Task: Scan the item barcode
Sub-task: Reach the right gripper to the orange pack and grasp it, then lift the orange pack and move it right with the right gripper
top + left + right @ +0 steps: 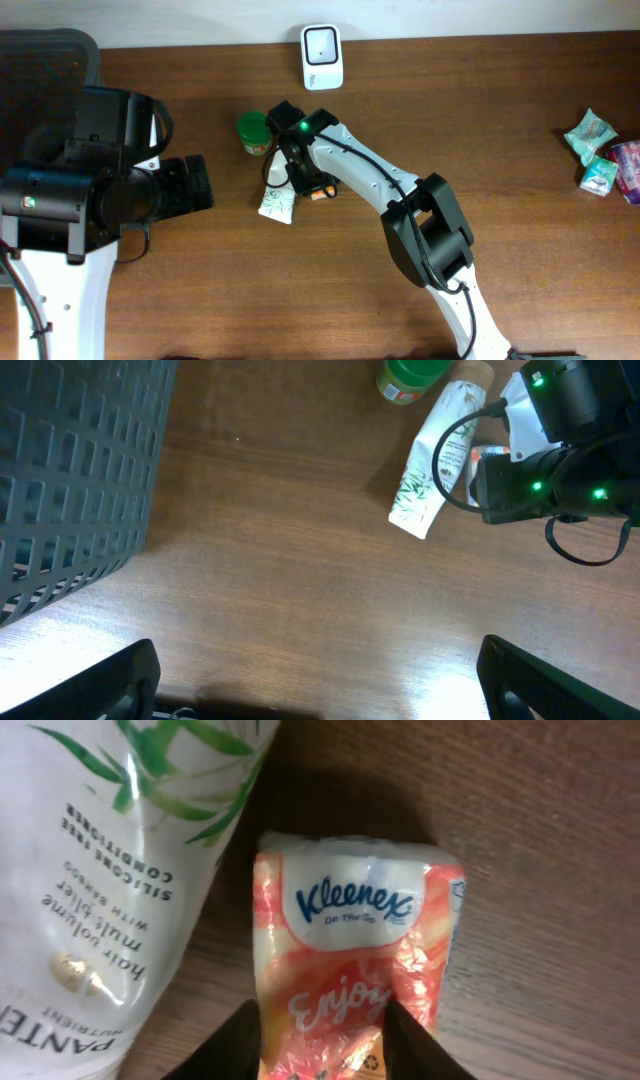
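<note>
Right fingers [238, 1045] first: still closing over the near end of an orange Kleenex tissue pack [350, 950], one dark tip toward each side. Cut off by the bottom of the wrist view just below the word "Enjoy". Lying flat near the middle of the brown worktop [500, 120], just right of a white Pantene conditioner tube [277, 200]; hard to judge whether touching. From overhead, almost wholly hidden beneath the right wrist, with only an orange sliver showing.

Beyond the tube, a green-lidded jar [255, 132]. Farther still, at the far edge, a white barcode scanner [322, 56], well apart from the pack.

Left fingers [110, 680]: released and spread wide over bare wood, tips clipped by the frame. To their left, a grey mesh basket [70, 470], partly out of view. At the far right, small packets [600, 160], too small to identify.
</note>
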`<move>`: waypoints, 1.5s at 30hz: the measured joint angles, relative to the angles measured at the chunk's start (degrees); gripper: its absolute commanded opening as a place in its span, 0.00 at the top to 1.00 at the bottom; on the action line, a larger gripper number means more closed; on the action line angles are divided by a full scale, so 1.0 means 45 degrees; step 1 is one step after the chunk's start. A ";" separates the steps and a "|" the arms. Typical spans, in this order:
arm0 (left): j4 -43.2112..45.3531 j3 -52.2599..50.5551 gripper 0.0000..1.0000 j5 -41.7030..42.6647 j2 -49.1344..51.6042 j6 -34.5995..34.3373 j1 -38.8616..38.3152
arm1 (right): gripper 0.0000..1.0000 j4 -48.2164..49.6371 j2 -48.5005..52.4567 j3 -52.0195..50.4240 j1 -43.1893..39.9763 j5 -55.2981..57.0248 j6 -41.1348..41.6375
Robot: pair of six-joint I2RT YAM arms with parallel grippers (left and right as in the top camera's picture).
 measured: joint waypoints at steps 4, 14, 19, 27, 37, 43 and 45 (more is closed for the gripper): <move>0.0000 0.0000 0.01 0.0000 0.0000 0.0000 0.0000 | 0.65 0.0423 0.0000 -0.0233 0.0000 0.0151 0.0015; 0.0000 0.0000 0.01 0.0000 0.0000 0.0000 0.0000 | 0.96 0.0748 -0.0117 -0.0661 0.0010 0.0457 0.0058; 0.0005 0.0000 0.01 0.0000 0.0000 0.0000 0.0000 | 0.96 -0.1054 -0.0121 -0.0049 -0.0010 0.0248 0.0034; 0.0005 0.0000 0.01 0.0000 0.0000 0.0000 0.0000 | 0.96 -0.1316 -0.0646 0.0656 -0.1773 -0.4843 -0.1739; 0.0005 0.0000 0.01 0.0000 0.0000 0.0000 0.0000 | 0.95 0.1472 -0.0811 -0.3186 -0.5542 -1.2541 -0.4799; -0.0005 0.0000 0.01 0.0000 0.0000 0.0000 0.0000 | 0.69 0.4512 -0.0826 -0.5979 -0.6999 -1.4226 -0.3230; 0.0005 0.0000 0.01 0.0000 0.0000 0.0000 0.0000 | 0.64 0.4269 -0.0826 -0.6339 -0.7538 -1.3998 -0.2856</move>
